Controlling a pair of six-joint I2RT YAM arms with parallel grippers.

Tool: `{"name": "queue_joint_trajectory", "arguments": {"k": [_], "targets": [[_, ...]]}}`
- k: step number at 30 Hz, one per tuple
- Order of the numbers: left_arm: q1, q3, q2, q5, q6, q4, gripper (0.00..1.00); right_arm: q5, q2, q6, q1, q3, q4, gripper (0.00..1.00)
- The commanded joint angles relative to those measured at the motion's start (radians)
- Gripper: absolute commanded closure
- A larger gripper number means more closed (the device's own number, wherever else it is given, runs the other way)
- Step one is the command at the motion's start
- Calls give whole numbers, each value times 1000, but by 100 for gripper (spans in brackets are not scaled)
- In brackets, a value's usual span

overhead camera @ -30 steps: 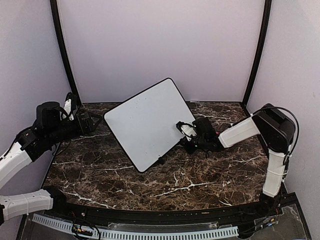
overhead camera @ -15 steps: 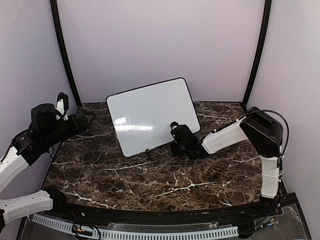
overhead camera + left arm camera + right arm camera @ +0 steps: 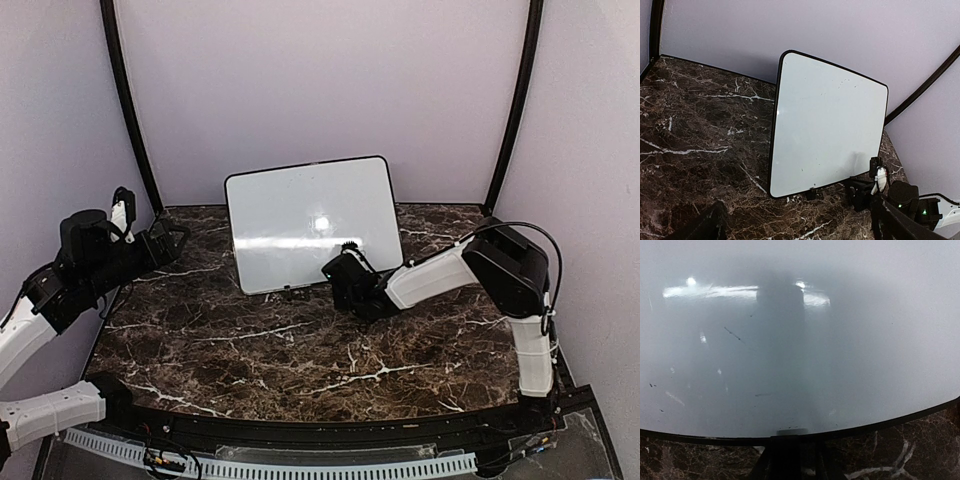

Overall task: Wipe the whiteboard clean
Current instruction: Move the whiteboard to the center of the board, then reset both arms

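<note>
**Top view:** the whiteboard (image 3: pixel 310 222) stands nearly upright on its long edge at the far centre of the table (image 3: pixel 300 350), its face turned toward the arms. The right gripper (image 3: pixel 342 272), jaws together, sits at its lower right corner, apparently steadying it. The left gripper (image 3: pixel 172 240) waits at the left, spread wide. A second earlier the board hung tilted on one corner.

**Left wrist:** the surface looks almost clean.

**Right wrist:** faint strokes (image 3: pixel 733 333) remain. Whether the frame is pinched cannot be told.

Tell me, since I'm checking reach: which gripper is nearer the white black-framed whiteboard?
Right. The right gripper sits at the lower right corner of the white black-framed whiteboard; the left gripper hangs apart, off its left edge.
</note>
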Motion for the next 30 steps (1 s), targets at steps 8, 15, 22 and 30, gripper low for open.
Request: {"name": "queue_joint_trajectory", "arguments": {"k": [8, 15, 22, 30], "targets": [[-5, -24, -14, -14, -4, 9, 1, 27, -39, 13, 8, -15, -59, 43], [-5, 7, -2, -33, 31, -17, 1, 39, -225, -35, 67, -134, -100, 1], [-5, 28, 33, -26, 133, -24, 1, -50, -612, -119, 91, -315, -162, 1], [-5, -27, 37, -56, 240, 0, 1, 68, -1067, -160, 87, -392, -403, 1]]}}
